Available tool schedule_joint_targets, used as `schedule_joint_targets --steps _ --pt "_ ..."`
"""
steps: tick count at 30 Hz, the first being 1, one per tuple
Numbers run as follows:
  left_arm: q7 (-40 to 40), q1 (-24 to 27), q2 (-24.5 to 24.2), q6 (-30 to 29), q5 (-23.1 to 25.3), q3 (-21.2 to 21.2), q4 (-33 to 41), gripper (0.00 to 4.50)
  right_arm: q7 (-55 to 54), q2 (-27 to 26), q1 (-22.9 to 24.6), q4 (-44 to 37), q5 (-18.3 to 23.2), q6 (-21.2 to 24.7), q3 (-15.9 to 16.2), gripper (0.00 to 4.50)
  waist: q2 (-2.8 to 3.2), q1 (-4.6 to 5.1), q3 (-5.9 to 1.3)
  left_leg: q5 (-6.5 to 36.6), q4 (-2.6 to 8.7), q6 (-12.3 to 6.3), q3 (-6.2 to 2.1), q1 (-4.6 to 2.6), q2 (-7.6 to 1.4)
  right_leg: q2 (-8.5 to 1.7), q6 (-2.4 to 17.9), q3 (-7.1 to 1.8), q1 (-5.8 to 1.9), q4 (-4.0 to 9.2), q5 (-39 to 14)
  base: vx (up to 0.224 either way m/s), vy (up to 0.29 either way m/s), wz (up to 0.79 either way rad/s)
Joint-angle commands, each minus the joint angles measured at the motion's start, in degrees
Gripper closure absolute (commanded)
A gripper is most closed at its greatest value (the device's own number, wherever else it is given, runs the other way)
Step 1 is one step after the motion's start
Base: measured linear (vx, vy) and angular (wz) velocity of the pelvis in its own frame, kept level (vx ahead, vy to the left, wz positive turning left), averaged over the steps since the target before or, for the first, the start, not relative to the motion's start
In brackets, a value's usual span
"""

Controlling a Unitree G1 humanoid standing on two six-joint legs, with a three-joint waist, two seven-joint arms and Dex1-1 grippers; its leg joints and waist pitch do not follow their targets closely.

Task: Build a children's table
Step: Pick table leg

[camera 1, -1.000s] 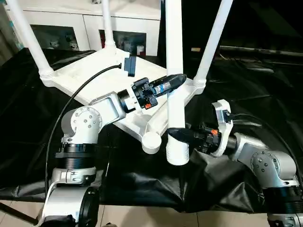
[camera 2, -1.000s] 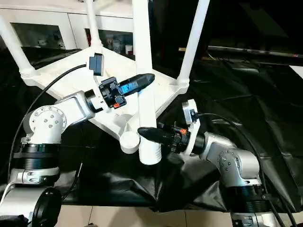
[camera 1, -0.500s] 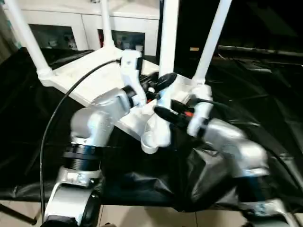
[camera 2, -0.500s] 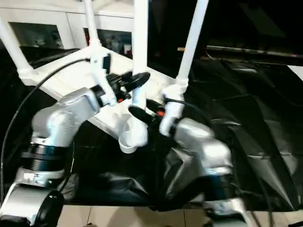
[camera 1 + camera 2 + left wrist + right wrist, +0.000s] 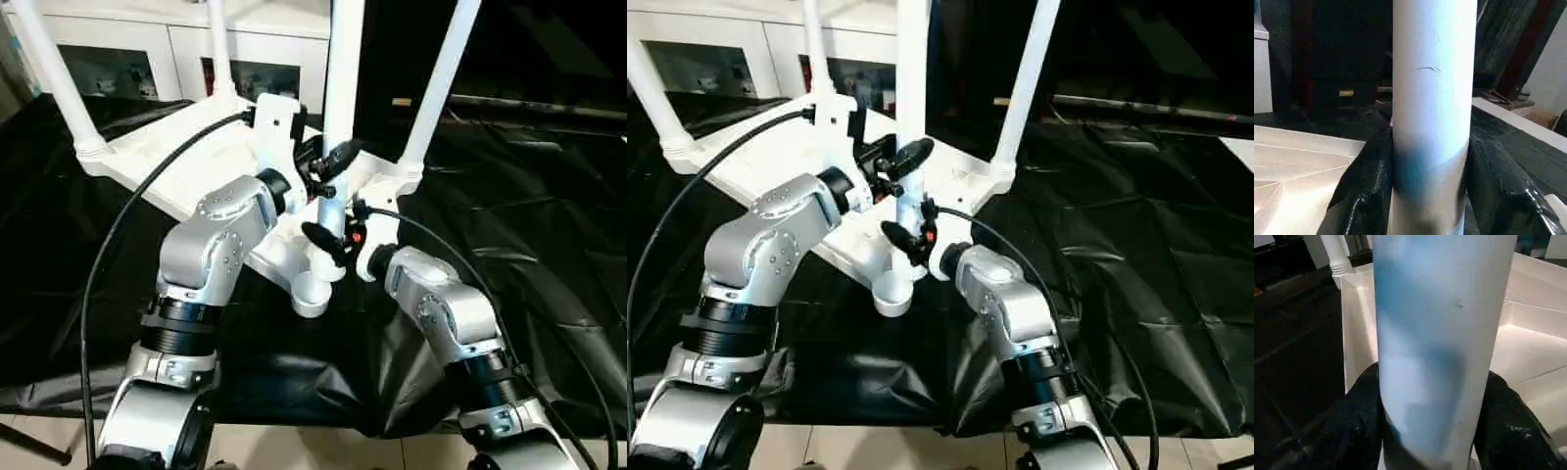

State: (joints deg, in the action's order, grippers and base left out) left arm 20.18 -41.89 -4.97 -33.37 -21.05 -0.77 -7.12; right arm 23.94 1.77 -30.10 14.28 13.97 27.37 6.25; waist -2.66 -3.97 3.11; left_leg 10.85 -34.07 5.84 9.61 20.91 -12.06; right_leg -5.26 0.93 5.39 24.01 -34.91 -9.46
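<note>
The white plastic square tabletop (image 5: 196, 162) lies upside down on the bench, which is draped in black sheeting (image 5: 509, 245), with its near corner close to the bench's front edge. Three long white cylindrical legs stand in the corner sockets: one at the left corner (image 5: 54, 78), one at the far corner (image 5: 217, 49) and one at the right corner (image 5: 436, 88). The fourth white cylindrical leg (image 5: 341, 88) stands upright over the near corner socket (image 5: 310, 292). The left end effector (image 5: 328, 164) is clamped on this leg, its black fingers (image 5: 1364, 196) pressed to either side. The right end effector (image 5: 328, 240) grips the same leg lower down, near the socket. A white glass-doored cabinet (image 5: 137, 59) stands behind the bench.
</note>
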Motion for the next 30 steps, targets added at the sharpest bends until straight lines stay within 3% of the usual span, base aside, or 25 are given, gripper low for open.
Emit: schedule_joint_targets --steps 1,8,9,11,13,15,17,19,20,23,24,25,29,30 --pt "-0.52 -0.6 -0.26 0.15 1.06 0.25 0.18 2.68 0.47 0.52 -0.79 0.17 0.17 -1.24 -0.72 2.55 -0.11 0.14 -4.14 5.67 3.71 -0.45 0.46 0.08 -0.51 -2.32 7.37 -2.88 -4.06 3.54 -9.51 0.0 0.0 0.0" --pt "-0.09 -0.69 -0.88 -0.14 1.08 0.22 -0.1 2.68 3.14 0.61 -0.79 -0.1 1.22 -2.18 -0.85 2.59 -0.05 0.51 -4.08 6.18 3.69 -0.69 0.42 0.07 -0.55 -2.28 7.49 -2.84 -3.99 3.66 -10.44 0.0 0.0 0.0" --pt "1.83 -0.71 -1.3 -2.64 -1.17 0.79 0.09 2.12 5.87 1.2 -0.6 -0.98 2.84 -1.9 -1.06 2.59 0.07 0.5 -4.15 5.88 3.64 -0.69 0.42 0.04 -0.51 -2.27 7.72 -2.83 -4.05 3.52 -9.9 0.0 0.0 0.0" --pt "4.42 -0.67 -1.47 -5.37 -4.72 2.05 0.48 1.98 9.85 2.12 -0.23 -2.49 5.17 -1.33 -1.28 2.59 0.14 0.38 -4.16 6.08 3.58 -0.95 0.43 -0.01 -0.52 -2.29 8.22 -2.84 -4.1 3.45 -9.3 0.0 0.0 0.0" --pt "9.75 -0.51 -1.56 -6.31 -10.45 4.74 0.12 1.98 18.9 5.01 1.15 -6.46 9.72 0.75 -0.53 2.59 -0.01 0.22 -4.24 5.48 3.36 -2.49 0.53 0.11 -0.4 -2.23 9.44 -2.82 -4.43 3.33 -7.34 0.0 0.0 0.0" --pt "12.85 -0.63 -1.88 -6.15 -13.17 6.37 -0.8 1.76 23.34 6.61 1.8 -8.41 12.78 2.8 -0.92 2.6 0.05 0.08 -4.18 5.04 3.41 -3.62 0.45 0.09 -0.55 -2.18 10.98 -2.79 -4.34 3.19 -5.86 0.0 0.0 0.0" --pt "14.99 -0.65 -2.39 -7.28 -14.94 6.94 -1.08 1.62 25.09 7.26 1.96 -9.0 14.07 3.68 -1.22 2.6 -0.02 0.12 -4.13 5.61 3.44 -3.44 0.49 0.0 -0.55 -2.2 11.25 -2.73 -4.29 3.31 -6.78 0.0 0.0 0.0" --pt "24.92 -0.22 -5.97 -12.69 -20.19 6.96 -1.74 1.62 33.02 11.41 2.73 -11.28 16.72 5.95 0.03 2.6 0.04 0.0 -4.02 7.47 3.45 -2.96 0.58 -0.08 -0.36 -2.26 10.42 -2.68 -4.33 3.73 -11.21 0.0 0.0 0.0" --pt "26.25 -0.24 -6.61 -13.27 -20.41 6.7 -2.07 1.62 34.13 12.08 2.83 -11.59 17.07 6.25 0.26 2.6 0.39 -0.04 -3.92 7.88 3.61 -2.79 0.43 -0.17 -0.51 -2.15 9.93 -2.69 -4.25 3.77 -12.42 0.0 0.0 0.0" --pt "27.83 -0.42 -7.42 -13.27 -20.11 6.15 -2.65 1.62 35.39 12.86 2.76 -11.65 17.69 6.58 0.33 2.6 0.21 0.12 -3.91 8.13 3.64 -2.14 0.39 -0.1 -0.6 -2.28 9.47 -2.64 -4.14 3.98 -13.22 0.0 0.0 0.0" --pt "28.55 -0.8 -7.75 -13.13 -20.58 6.42 -3.52 1.9 36.8 13.8 2.76 -11.9 18.52 7.12 0.5 2.6 0.13 0.05 -3.99 8.06 3.59 -1.72 0.36 -0.03 -0.58 -2.43 9.34 -2.62 -4.21 4.03 -13.97 0.0 0.0 0.0" --pt "28.51 -0.91 -7.71 -13.1 -20.76 6.61 -3.72 1.9 37.0 13.93 2.76 -11.98 18.65 7.23 0.52 2.6 0.39 -0.01 -4.0 8.08 3.6 -1.63 0.34 -0.1 -0.57 -2.39 9.35 -2.62 -4.18 4.01 -14.05 0.0 0.0 0.0" --pt "29.49 -1.34 -7.75 -13.35 -22.49 7.45 -4.28 2.03 38.06 14.61 2.94 -12.6 19.15 7.98 0.59 2.61 0.32 -0.05 -4.1 7.8 3.55 -1.41 0.34 -0.1 -0.64 -2.34 9.64 -2.6 -4.16 3.93 -13.04 0.0 0.0 0.0" --pt "29.73 -1.42 -7.63 -13.45 -22.83 7.77 -4.37 2.29 38.38 14.98 3.11 -12.93 19.17 8.13 0.83 2.61 0.31 -0.04 -4.11 7.56 3.54 -1.44 0.34 -0.08 -0.6 -2.28 9.79 -2.6 -4.19 3.87 -12.48 0.0 0.0 0.0"
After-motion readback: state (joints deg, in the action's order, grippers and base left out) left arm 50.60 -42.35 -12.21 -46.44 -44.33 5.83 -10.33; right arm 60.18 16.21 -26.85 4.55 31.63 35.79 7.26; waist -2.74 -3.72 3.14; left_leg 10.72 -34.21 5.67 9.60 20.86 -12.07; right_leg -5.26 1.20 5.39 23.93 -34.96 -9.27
